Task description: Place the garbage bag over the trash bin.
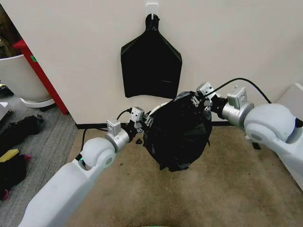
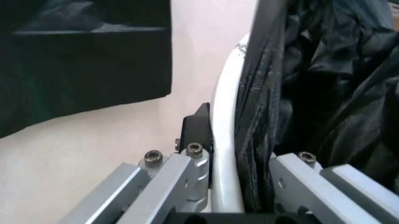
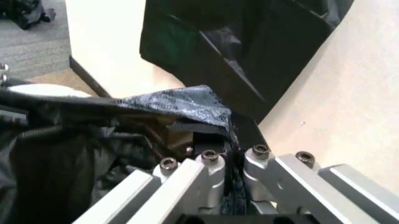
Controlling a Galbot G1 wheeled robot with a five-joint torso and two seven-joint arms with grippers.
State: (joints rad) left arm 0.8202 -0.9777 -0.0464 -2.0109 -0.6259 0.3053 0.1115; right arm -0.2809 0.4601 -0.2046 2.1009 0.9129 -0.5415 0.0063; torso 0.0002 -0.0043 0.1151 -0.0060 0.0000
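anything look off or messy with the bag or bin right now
Nothing is spilled or torn. The garbage bag hangs in a crumpled, lopsided bulge between the left gripper and right gripper, not spread evenly. Only a sliver of the trash bin rim shows beside the plastic, so its fit can't be judged.

1 garbage bag [image 1: 179, 130]; 1 trash bin [image 2: 225, 140]; 1 hanging bag bunch [image 1: 151, 64]; 2 claws, left claw [image 1: 142, 124], right claw [image 1: 201, 97]

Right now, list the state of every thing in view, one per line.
garbage bag: crinkled, held up off the floor between both grippers, draped over the bin.
trash bin: mostly covered, white rim showing.
left gripper: clamped on bin rim and bag edge.
right gripper: shut on bag edge.
bunch of bags: hanging flat on the wall hook.
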